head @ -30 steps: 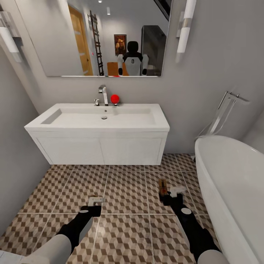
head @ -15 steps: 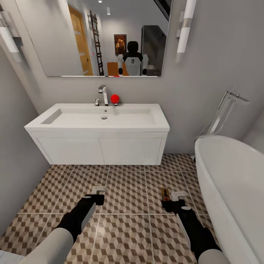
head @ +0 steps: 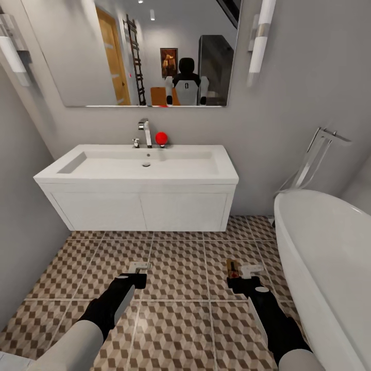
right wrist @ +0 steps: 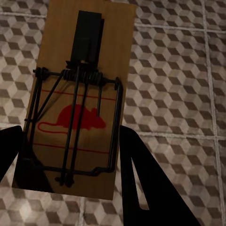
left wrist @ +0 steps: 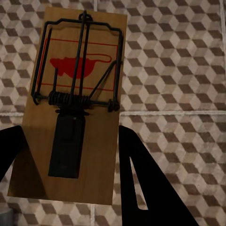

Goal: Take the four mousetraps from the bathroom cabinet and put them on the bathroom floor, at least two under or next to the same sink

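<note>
Two mousetraps are held low over the bathroom floor (head: 175, 268), in front of the white sink (head: 139, 167). My left gripper (head: 138, 268) is shut on a brown wooden mousetrap (left wrist: 75, 103) with dark wire and a red mouse print, its fingers (left wrist: 134, 169) pressing on the board's long edges. To the right, near the bathtub, my right gripper (head: 241, 272) is shut on a second mousetrap (head: 233, 268). The right wrist view shows that board (right wrist: 80, 99) between the dark fingers (right wrist: 136, 174). The cabinet is in view.
A white bathtub (head: 330, 247) with a chrome floor tap (head: 314, 159) fills the right side. The wall-hung sink unit leaves a gap above the tiles. A grey wall (head: 20, 216) closes the left. A red ball (head: 161, 138) sits by the faucet.
My left gripper has moved forward toward the sink with its mousetrap. The right gripper has stayed roughly in place with its trap. The view itself has stayed still.
</note>
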Controlling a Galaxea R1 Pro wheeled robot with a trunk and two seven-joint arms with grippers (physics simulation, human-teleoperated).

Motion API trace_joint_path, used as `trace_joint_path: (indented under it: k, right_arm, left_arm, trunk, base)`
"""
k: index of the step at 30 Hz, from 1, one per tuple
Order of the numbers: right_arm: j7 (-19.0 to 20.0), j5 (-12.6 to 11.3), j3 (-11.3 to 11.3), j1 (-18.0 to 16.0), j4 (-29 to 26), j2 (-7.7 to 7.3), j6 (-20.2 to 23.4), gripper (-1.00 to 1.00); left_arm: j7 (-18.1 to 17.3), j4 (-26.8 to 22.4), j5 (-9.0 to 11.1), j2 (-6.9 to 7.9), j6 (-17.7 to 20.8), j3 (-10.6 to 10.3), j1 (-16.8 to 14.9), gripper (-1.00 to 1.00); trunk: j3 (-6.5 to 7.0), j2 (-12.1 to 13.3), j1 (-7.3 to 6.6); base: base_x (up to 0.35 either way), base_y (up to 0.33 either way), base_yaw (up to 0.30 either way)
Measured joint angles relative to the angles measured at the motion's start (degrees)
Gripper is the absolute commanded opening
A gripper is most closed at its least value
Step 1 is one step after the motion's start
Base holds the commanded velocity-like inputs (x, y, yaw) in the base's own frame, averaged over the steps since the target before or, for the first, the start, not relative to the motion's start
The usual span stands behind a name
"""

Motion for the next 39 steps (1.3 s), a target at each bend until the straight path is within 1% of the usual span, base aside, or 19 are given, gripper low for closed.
trace_joint_path:
  k: [16,39]
  right_arm:
    - [0.3,-0.1,0.4,0.0,-1.4,0.13,0.0,-1.0]
    - [0.3,0.0,0.5,0.0,-1.4,0.25,0.0,-1.0]
  left_arm:
    - [0.0,0.1,0.0,-0.04,-0.1,0.0,0.0,-1.0]
    - [0.0,0.1,0.0,-0.2,-0.1,-0.1,0.0,-1.0]
  trunk:
    - [-2.95,-6.4,3.52]
    - [-9.07,-15.6,8.57]
  base:
    - [0.0,0.0,0.0]
    - [0.0,0.0,0.0]
